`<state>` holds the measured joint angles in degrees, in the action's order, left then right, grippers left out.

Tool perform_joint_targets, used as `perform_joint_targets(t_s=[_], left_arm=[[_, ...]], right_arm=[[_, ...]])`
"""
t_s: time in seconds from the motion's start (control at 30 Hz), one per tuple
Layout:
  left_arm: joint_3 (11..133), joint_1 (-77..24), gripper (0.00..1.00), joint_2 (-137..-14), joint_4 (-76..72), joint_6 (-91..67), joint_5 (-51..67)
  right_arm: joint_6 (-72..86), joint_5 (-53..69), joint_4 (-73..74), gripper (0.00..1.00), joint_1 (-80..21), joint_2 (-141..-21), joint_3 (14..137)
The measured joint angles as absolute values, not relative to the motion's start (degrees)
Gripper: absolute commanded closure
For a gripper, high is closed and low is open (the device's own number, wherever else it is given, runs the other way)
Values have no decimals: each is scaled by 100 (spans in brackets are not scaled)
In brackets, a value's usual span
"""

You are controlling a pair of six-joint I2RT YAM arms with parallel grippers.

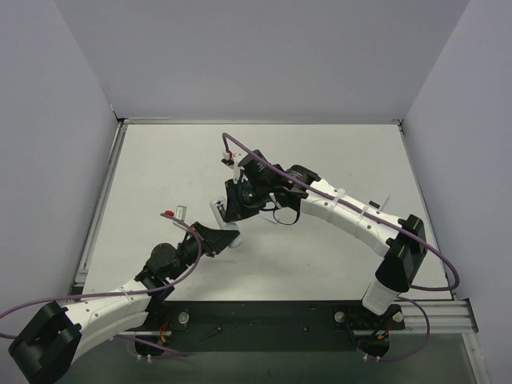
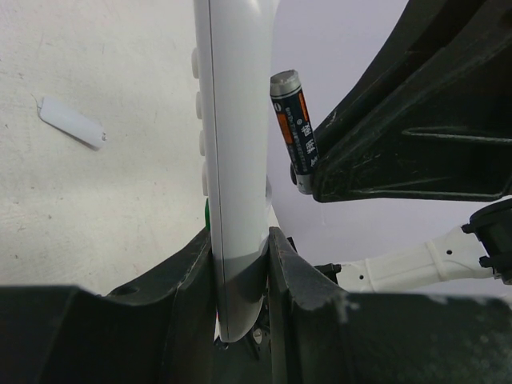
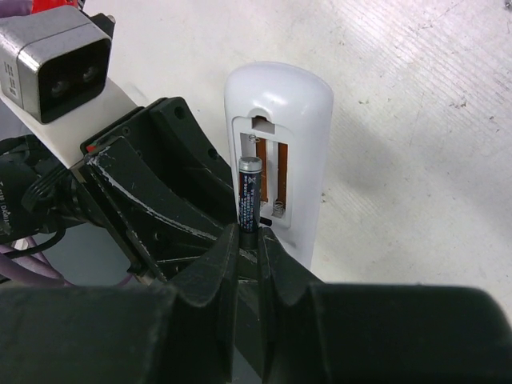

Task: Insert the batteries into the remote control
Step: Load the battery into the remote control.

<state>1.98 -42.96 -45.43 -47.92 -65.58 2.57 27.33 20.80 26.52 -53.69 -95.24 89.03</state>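
My left gripper (image 2: 240,264) is shut on the lower end of the white remote control (image 2: 236,120) and holds it edge-on, buttons to the left. In the right wrist view the remote's back (image 3: 300,104) faces me with its battery compartment open, showing two copper-coloured slots and a spring. My right gripper (image 3: 249,236) is shut on one end of a dark battery (image 3: 249,192), which stands over the left slot. From the left wrist view this battery (image 2: 293,132) is tilted, close beside the remote's back. The other battery is out of view. Both grippers meet at the table's middle (image 1: 228,224).
The small white flat cover piece (image 2: 72,122) lies on the table right of the remote. The left wrist camera box (image 3: 56,64) sits close to the right gripper. White walls enclose the table (image 1: 320,144) on three sides.
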Motion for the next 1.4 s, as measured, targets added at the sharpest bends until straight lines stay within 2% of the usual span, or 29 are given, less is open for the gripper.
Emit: perform_joint_targets(t_s=[1.4], left_arm=[[196, -4427, 100, -4405, -4735, -6541, 67]], right_arm=[[2958, 2008, 2864, 98, -5411, -9902, 9312]])
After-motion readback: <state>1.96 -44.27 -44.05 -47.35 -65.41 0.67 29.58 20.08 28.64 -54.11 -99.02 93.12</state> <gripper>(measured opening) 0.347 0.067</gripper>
